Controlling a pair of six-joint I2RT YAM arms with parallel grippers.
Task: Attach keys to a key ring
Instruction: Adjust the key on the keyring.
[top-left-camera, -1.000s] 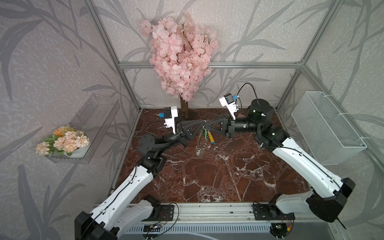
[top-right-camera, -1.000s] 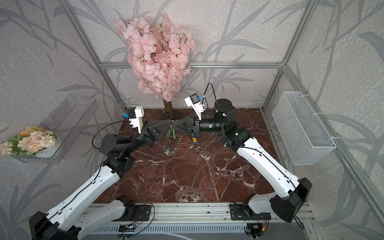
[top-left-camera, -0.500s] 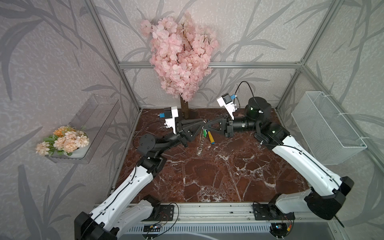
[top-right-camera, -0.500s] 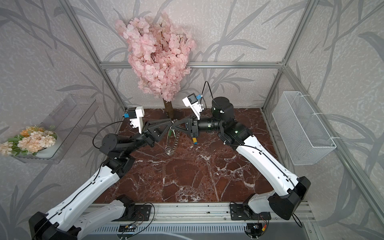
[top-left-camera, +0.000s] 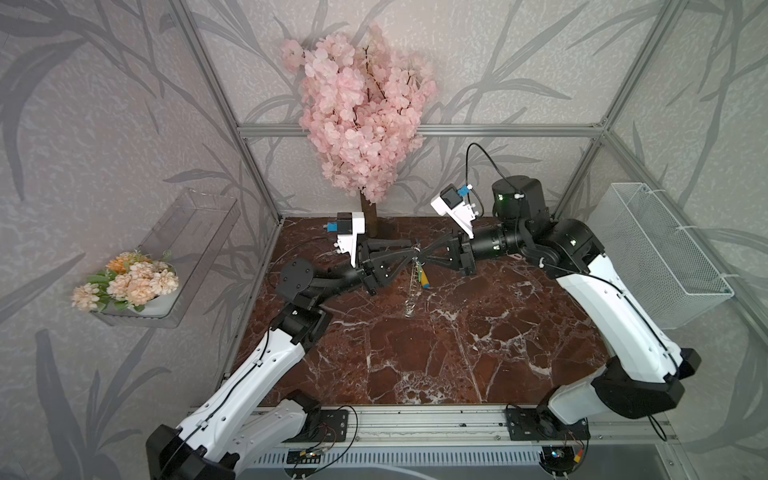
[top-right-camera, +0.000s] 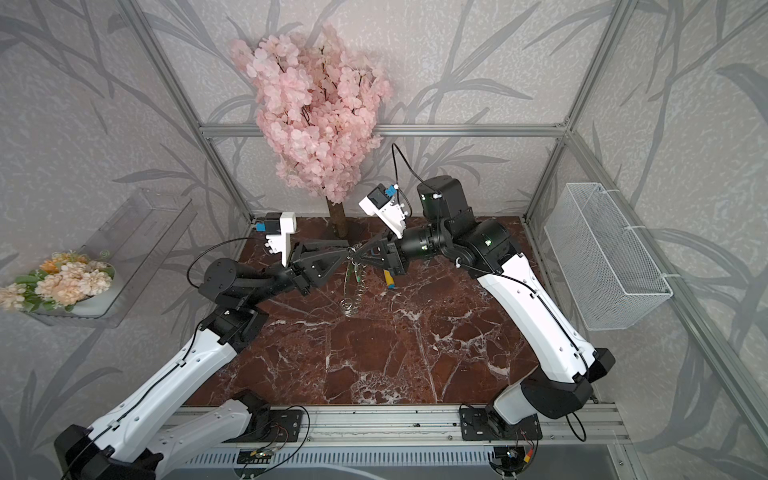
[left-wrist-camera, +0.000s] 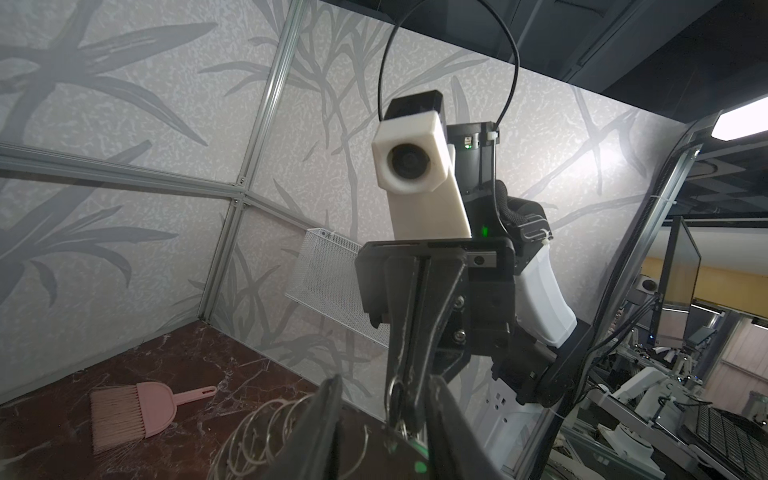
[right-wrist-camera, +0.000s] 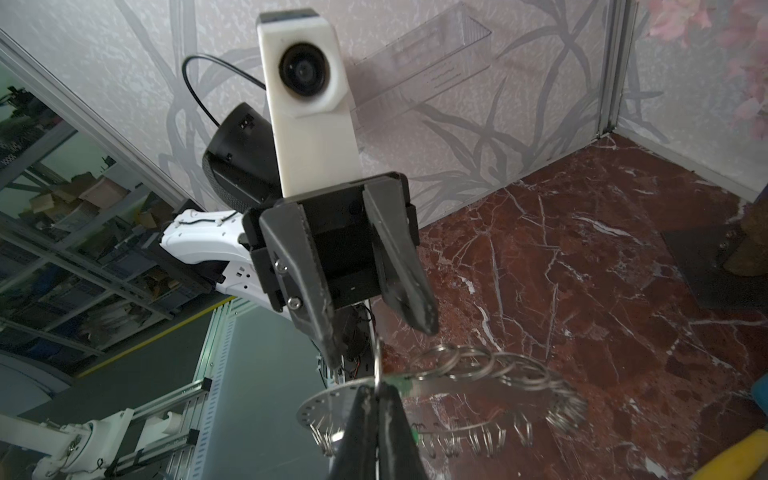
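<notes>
The key ring (right-wrist-camera: 332, 409), a flat grey disc fringed with small split rings, hangs in the air at the back middle of the table in both top views (top-left-camera: 411, 291) (top-right-camera: 353, 291). My right gripper (right-wrist-camera: 376, 390) (top-left-camera: 426, 254) is shut on one upright split ring at the disc's rim. My left gripper (left-wrist-camera: 384, 386) (top-left-camera: 410, 253) faces it tip to tip. Its fingers (right-wrist-camera: 407, 282) stand apart on either side of the right fingertips. A bit of the key's pale green tag (right-wrist-camera: 401, 382) (left-wrist-camera: 417, 451) shows beside the pinched ring. The key's blade is hidden.
A blue-and-yellow toy fork (top-left-camera: 424, 280) lies on the marble table (top-left-camera: 415, 353) below the grippers. A pink hand brush (left-wrist-camera: 133, 411) lies near the right back corner. A pink blossom tree (top-left-camera: 361, 124) stands behind. A white wire basket (top-left-camera: 660, 262) hangs right, a clear shelf with flowers (top-left-camera: 124, 282) left.
My left gripper's jaws have gone from shut to apart. The right gripper has stayed shut on the ring, and the disc still hangs below it.
</notes>
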